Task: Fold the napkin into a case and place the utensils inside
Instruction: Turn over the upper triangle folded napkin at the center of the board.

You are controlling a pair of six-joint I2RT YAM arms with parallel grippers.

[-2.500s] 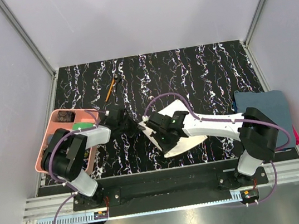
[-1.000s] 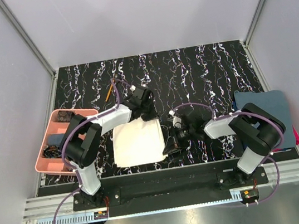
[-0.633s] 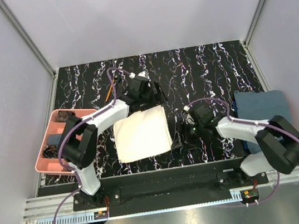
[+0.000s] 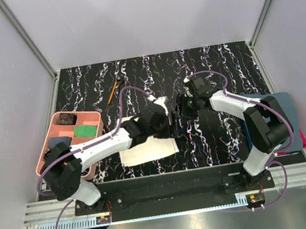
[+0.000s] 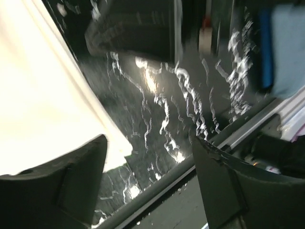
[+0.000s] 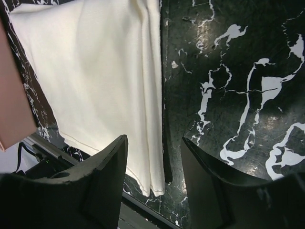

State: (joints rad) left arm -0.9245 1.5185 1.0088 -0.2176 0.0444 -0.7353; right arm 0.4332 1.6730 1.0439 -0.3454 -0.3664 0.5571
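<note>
The cream napkin point(image 4: 147, 150) lies flat near the table's front edge, partly under my left arm. In the right wrist view the napkin point(image 6: 90, 81) shows a doubled fold along its right side. A slim black strip point(image 6: 165, 157) runs beside that fold; it may be the spoon's handle. The orange-handled stick point(image 4: 113, 90) lies far back left. My left gripper point(image 4: 167, 125) hovers open over the napkin's right edge, with the napkin point(image 5: 38, 95) to its left. My right gripper point(image 4: 182, 110) stands open just beyond it, holding nothing.
A pink compartment tray point(image 4: 55, 124) with small items sits at the left edge. A dark blue-grey towel point(image 4: 276, 109) lies at the right edge. The metal rail of the table's front edge point(image 5: 167, 183) shows close under my left gripper point(image 5: 150, 162).
Both grippers have opened and let go of the napkin. The left gripper rose and moved right toward the napkin's right edge. The right gripper moved away from the front edge.
</note>
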